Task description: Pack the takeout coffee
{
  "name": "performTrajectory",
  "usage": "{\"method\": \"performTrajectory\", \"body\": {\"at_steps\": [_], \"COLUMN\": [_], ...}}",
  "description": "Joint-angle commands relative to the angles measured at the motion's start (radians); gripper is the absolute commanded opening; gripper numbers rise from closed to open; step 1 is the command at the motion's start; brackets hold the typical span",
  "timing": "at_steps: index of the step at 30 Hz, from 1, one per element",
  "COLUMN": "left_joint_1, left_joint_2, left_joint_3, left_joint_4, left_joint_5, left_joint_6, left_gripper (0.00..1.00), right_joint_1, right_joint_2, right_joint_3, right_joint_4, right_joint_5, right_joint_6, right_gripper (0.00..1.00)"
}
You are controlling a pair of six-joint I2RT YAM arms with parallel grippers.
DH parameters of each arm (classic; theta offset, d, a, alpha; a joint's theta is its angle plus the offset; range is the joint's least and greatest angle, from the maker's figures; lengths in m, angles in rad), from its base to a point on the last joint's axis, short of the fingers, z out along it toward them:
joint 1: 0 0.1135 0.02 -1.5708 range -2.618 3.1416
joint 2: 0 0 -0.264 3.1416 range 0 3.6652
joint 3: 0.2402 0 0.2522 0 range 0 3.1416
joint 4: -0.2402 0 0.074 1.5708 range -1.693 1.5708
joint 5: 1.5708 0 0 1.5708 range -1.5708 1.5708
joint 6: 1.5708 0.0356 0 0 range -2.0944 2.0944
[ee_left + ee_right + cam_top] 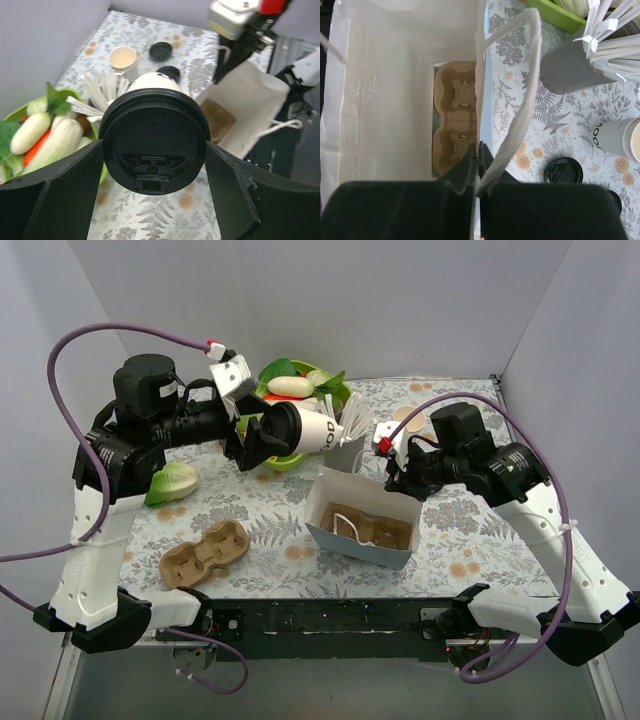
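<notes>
Tilt the takeout coffee upright before lowering it: the left end effector grasps it sideways across the lidded end (lid facing the wrist), in the air over the far middle of the counter. Rightward, the right end effector is clenched on the rim of the paper bag, above the carrier.

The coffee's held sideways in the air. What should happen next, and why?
Probably the left gripper should carry the lidded cup over the paper bag, tipping it upright: the right gripper pinches the bag's wall open, and a cardboard carrier sits inside.
</notes>
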Motion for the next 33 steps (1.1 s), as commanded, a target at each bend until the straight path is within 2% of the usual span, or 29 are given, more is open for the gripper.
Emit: {"method": "performTrajectory", "body": {"at_steps": [1,5,9,14,17,18,28,33], "left_joint_1": [-0.032,-0.082,-0.156,-0.19,-0.2,-0.203,-0.237,-0.268], "left_joint_2": [-0.047,-0.027,0.021,0.084,0.111,0.129,0.258,0.26], "left_joint_3": [-0.065,-0.111,-0.108,-0.088,-0.091,-0.083,-0.08,-0.168], "left_joint_4": [-0.031,-0.043,-0.045,-0.135,-0.164,-0.164,-0.108,-0.054], "left_joint_5": [0.158,0.204,0.172,0.144,0.114,0.108,0.126,0.097], "left_joint_6": [-0.029,0.006,0.08,0.274,0.33,0.38,0.496,0.534], "left_gripper": [0.0,0.0,0.0,0.0,0.0,0.0,0.0,0.0], "right_joint_1": [0.003,0.005,0.005,0.003,0.005,0.003,0.005,0.005], "right_joint_2": [-0.028,0.005,0.041,0.055,0.049,0.051,0.052,0.043], "right_joint_3": [-0.027,-0.006,0.039,0.06,0.059,0.063,0.088,0.069], "right_joint_4": [0.114,0.136,0.144,0.147,0.151,0.148,0.177,0.196], "right_joint_5": [0.057,0.068,0.079,0.079,0.075,0.079,0.071,0.054], "right_joint_6": [0.081,0.098,0.115,0.127,0.139,0.139,0.124,0.124], "right_gripper": [0.01,0.01,0.01,0.01,0.01,0.01,0.01,0.01]}}
